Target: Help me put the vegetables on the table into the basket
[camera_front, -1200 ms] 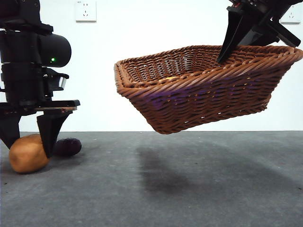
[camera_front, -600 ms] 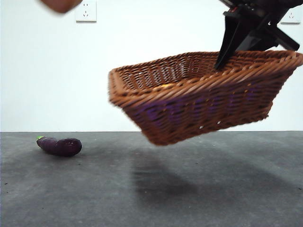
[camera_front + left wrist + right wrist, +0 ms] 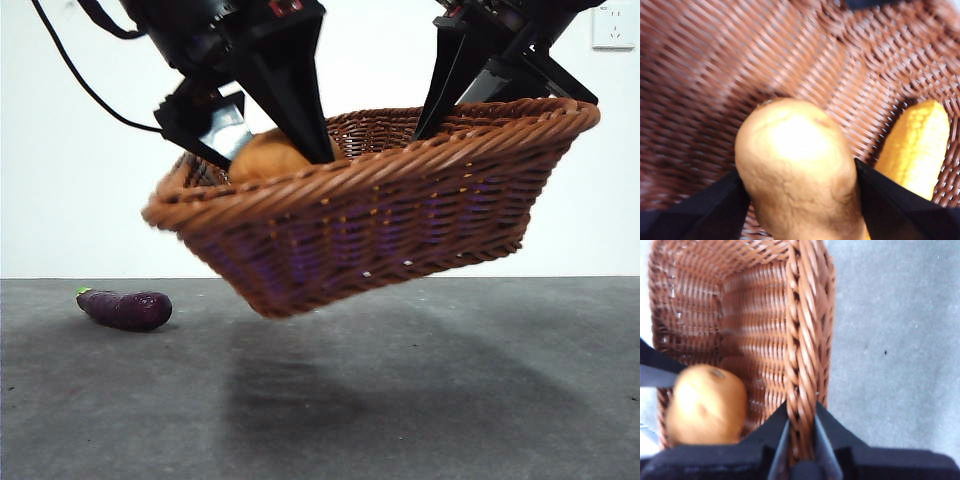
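plain white wall (image 3: 90,200) sitting behind everything, what's probably a power outlet (image 3: 612,25) peeking in up top, light looking even and bright

Lab-like test room, bare white wall (image 3: 80,200), wall socket (image 3: 612,25), grey table (image 3: 400,400)

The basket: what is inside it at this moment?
Inside the basket, the left gripper holds the potato over the weave. Beside it lies a yellow-orange piece. The potato covers part of the bottom, so anything beneath cannot be seen.
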